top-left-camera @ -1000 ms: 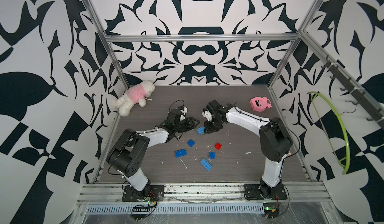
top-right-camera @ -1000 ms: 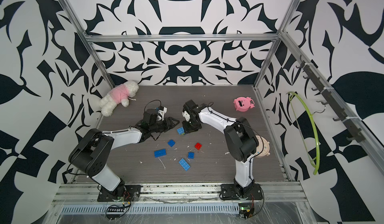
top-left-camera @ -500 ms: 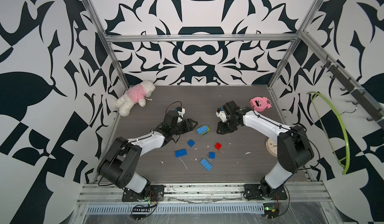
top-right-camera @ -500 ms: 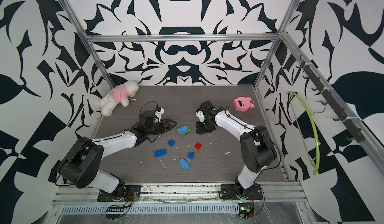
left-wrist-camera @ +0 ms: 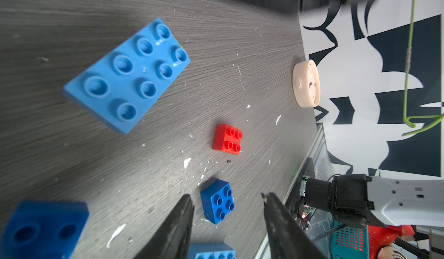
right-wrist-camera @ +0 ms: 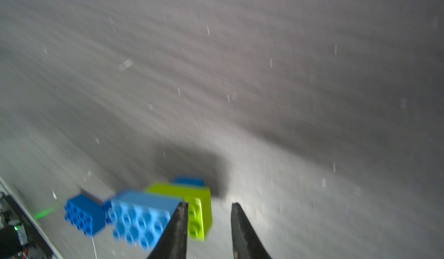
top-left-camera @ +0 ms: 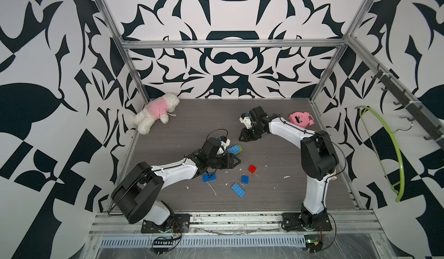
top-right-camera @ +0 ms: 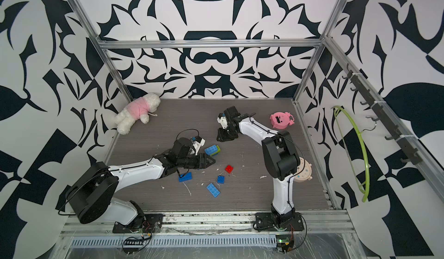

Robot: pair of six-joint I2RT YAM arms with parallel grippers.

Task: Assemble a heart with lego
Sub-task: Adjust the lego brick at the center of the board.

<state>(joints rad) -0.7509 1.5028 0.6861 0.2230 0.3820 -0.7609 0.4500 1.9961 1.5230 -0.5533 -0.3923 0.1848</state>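
Started heart, blue brick stacked on lime green, was set flat on table, studs up, presumably so more pieces could be pressed on. Left tool was hung low just beside it, jaws partly spread, nothing gripped. Blue 2x2 was framed between them in wrist view, so likely the next pick. Right tool was parked near heart on far side, not touching, gap narrow, empty. Red 2x2 and rest of lego were scattered loose.

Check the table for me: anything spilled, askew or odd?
White flecks lie scattered over the table among the loose bricks, like debris. A plush toy lies on its side in the far corner.
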